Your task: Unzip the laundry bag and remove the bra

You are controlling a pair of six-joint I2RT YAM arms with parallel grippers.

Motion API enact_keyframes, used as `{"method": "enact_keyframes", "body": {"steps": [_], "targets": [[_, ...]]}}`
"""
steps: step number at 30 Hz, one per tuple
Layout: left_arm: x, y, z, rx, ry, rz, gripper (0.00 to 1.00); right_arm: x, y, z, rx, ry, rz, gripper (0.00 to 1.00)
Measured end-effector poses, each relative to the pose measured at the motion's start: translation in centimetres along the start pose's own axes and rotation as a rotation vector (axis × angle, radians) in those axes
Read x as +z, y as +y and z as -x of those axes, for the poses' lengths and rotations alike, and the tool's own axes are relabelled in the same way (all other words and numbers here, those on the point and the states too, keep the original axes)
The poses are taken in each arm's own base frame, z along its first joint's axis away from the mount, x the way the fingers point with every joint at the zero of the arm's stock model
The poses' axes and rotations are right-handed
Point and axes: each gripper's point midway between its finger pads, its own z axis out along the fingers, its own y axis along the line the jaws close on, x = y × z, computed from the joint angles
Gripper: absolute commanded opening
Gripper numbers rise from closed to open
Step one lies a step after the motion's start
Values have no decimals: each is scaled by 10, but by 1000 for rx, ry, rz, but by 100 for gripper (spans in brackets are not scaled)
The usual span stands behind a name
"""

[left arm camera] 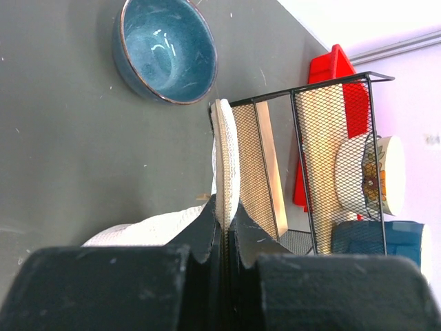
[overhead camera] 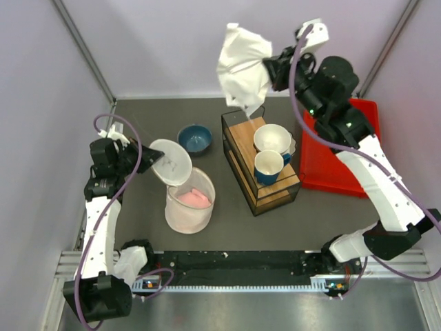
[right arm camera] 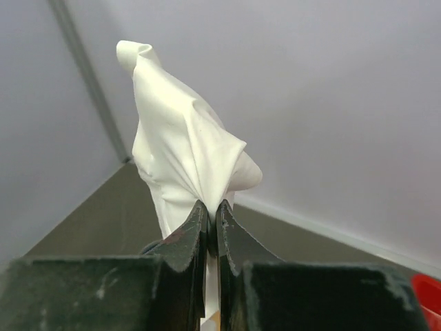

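Observation:
The laundry bag [overhead camera: 187, 207] stands upright on the dark table, open at the top. Its round lid [overhead camera: 172, 162] is tipped up to the left. My left gripper [overhead camera: 142, 157] is shut on the lid's rim; in the left wrist view the mesh rim [left arm camera: 225, 148] sticks up from between the closed fingers of the gripper [left arm camera: 225, 219]. A pink piece of fabric [overhead camera: 194, 198] lies inside the bag. My right gripper [overhead camera: 267, 69] is shut on the bra [overhead camera: 242, 65], a floppy white bundle held high above the rack. It also shows in the right wrist view [right arm camera: 182, 152], pinched at the gripper [right arm camera: 211, 214].
A wire rack with wooden shelves [overhead camera: 242, 148] stands mid-table, holding a white bowl [overhead camera: 272, 138] and a blue mug [overhead camera: 269, 167]. A blue bowl [overhead camera: 195, 138] sits behind the bag. A red tray [overhead camera: 331, 162] lies at the right, under my right arm.

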Motion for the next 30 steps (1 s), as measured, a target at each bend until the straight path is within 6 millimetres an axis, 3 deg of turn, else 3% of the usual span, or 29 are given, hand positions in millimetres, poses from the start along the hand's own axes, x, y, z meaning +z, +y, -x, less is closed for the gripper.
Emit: {"method": "enact_keyframes", "body": {"steps": [5, 8, 12, 16, 20, 22, 24, 27, 30], "targets": [[-2, -6, 3, 12, -5, -16, 0, -11, -99, 11, -21, -27, -271, 0], [-4, -13, 9, 26, -16, -31, 0, -33, -161, -6, -14, 6, -435, 0], [-9, -27, 19, 47, -36, -58, 0, -76, -232, -50, 30, 85, -640, 0], [-14, -42, 29, 70, -55, -89, 0, -117, -282, -118, 112, 200, -798, 0], [-19, -54, 37, 89, -72, -112, 0, -150, -307, -194, 202, 342, -900, 0], [-20, -57, 40, 92, -77, -116, 0, -159, -310, -219, 228, 401, -919, 0], [-20, -59, 42, 95, -79, -120, 0, -161, -311, -236, 243, 441, -927, 0], [-21, -64, 44, 99, -78, -129, 0, -162, -313, -243, 248, 456, -940, 0], [-25, -72, 47, 111, -83, -147, 0, -165, -319, -239, 237, 438, -977, 54]]}}
